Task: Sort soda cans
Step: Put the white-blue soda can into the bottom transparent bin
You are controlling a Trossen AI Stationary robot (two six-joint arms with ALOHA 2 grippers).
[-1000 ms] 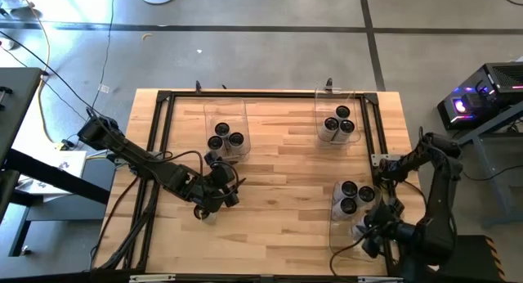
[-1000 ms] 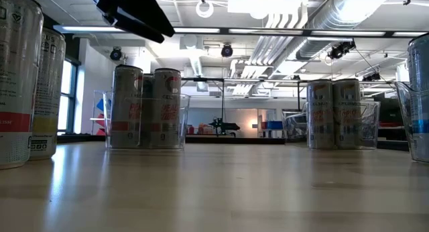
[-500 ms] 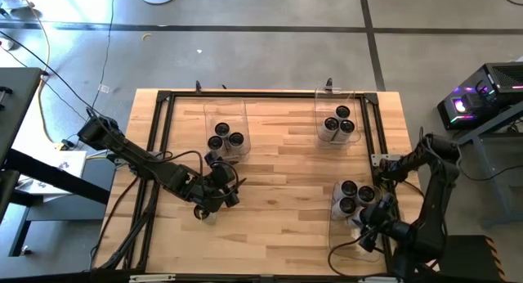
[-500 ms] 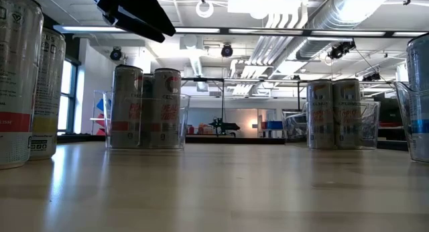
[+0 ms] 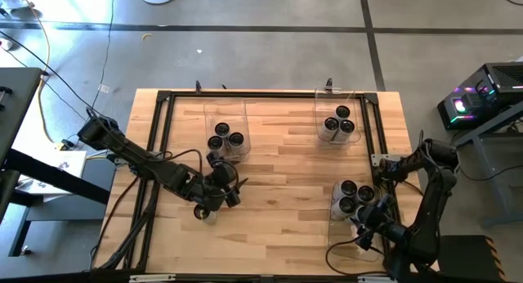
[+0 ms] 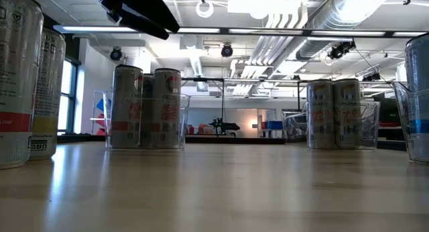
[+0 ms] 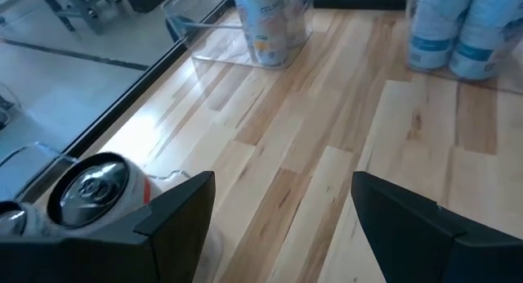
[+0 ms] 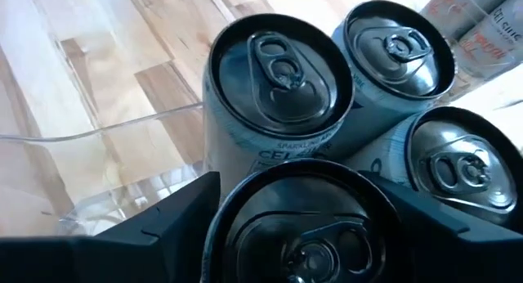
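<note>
As my right claw [image 8: 294, 234] straddles a soda can [image 8: 306, 226] (probably released), I'd pinch its smooth, dentable sides mid-height; left claw [image 7: 282, 222] spread.

In the right wrist view, the nearest soda can [image 8: 304, 226] is cut off by the picture's lower edge, so we cannot see its sides or whether the right tool [image 8: 294, 234] touches it. From above, that tool [image 5: 365, 227] is visible over a clear bin. In the low view, two cans [image 6: 23, 78] at the left edge are cropped, as is a clear bin [image 6: 417, 118] at the right. The left wrist view crops one can [image 7: 91, 193] behind its own tool's dark finger [image 7: 163, 226].
</note>
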